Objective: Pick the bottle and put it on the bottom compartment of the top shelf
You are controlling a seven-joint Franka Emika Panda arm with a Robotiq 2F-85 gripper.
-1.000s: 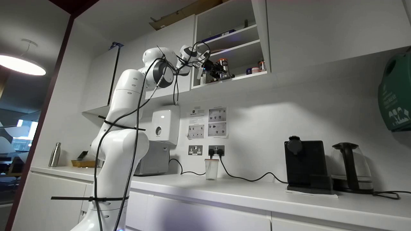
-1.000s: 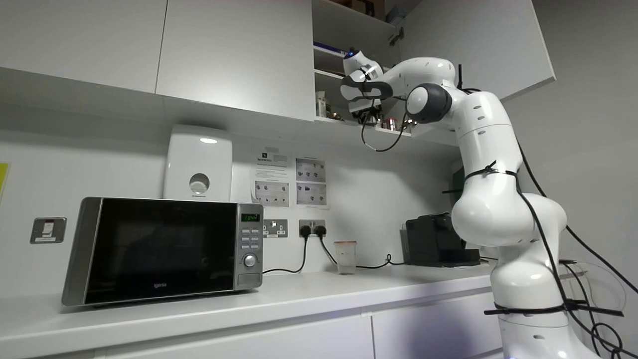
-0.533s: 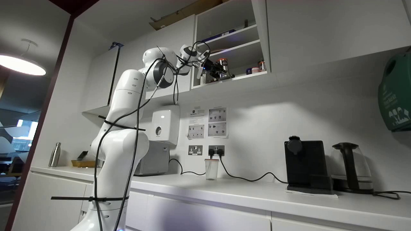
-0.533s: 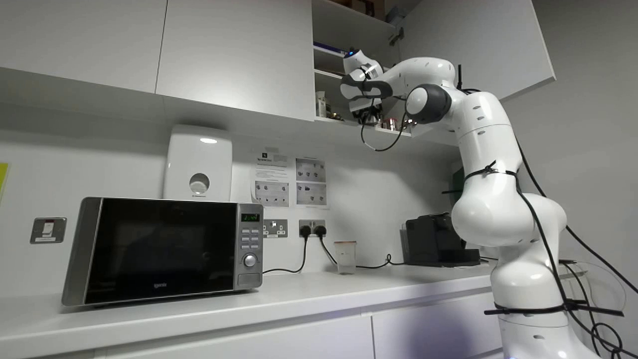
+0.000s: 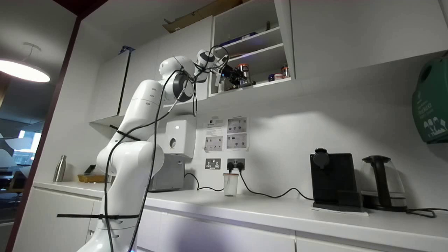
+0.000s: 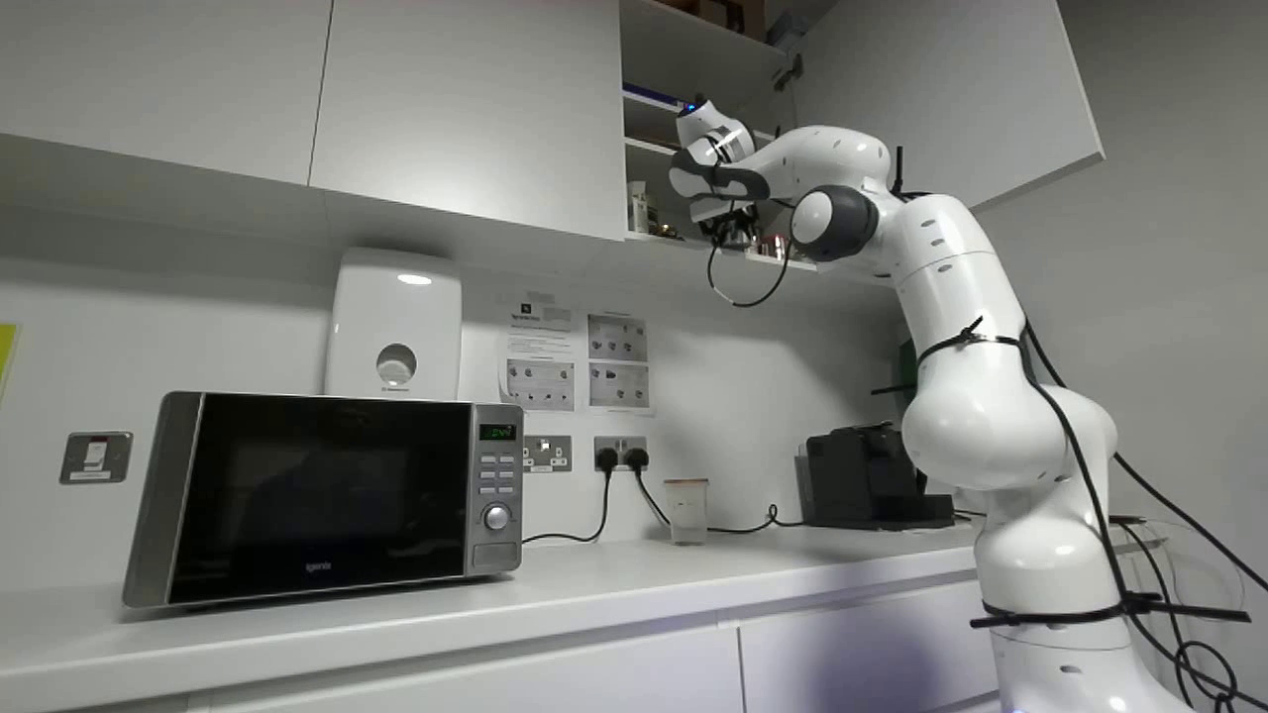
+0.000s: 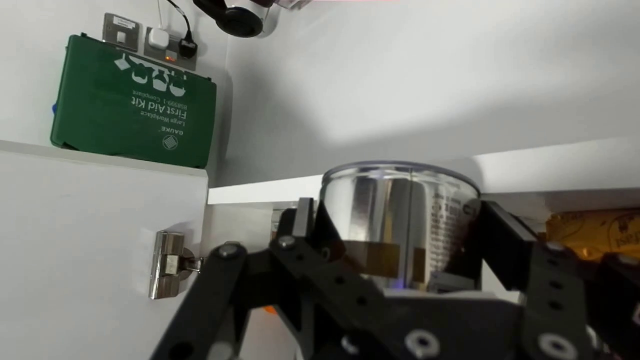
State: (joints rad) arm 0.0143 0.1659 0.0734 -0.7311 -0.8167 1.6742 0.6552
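You have the bottle (image 7: 385, 212) gripped in the claw (image 7: 402, 222), whose matte black fingers (image 7: 507, 240) stand well apart and bear on its two sides. It is a stout cylinder, mirror-bright like metal, with a rounded rim, a straight seam and fine dark print; what looks like its orange top (image 5: 243, 65) shows in an exterior view. You have it at the mouth of the bottom compartment (image 5: 271, 83), by that compartment's smooth white front edge. Above the bottom compartment runs a flat white board (image 5: 259, 51); inside the compartment are small round jars (image 5: 278, 76) and a slim white container (image 6: 637, 208); at its side, a polished metal hinge (image 7: 167, 265) carries the flat door (image 7: 90, 225). Well below the compartment, the worktop (image 5: 210, 198) bears a boxy black coffee machine (image 5: 332, 182) and a clear, tapered cup (image 5: 231, 185). In the wrist view the claw's own linkage covers the bottle's upper end, a crinkled yellow packet (image 7: 595, 232) in the compartment is cut off, and most of the print is too blurred for you to read. You cannot tell whether the bottle's base touches the compartment floor.
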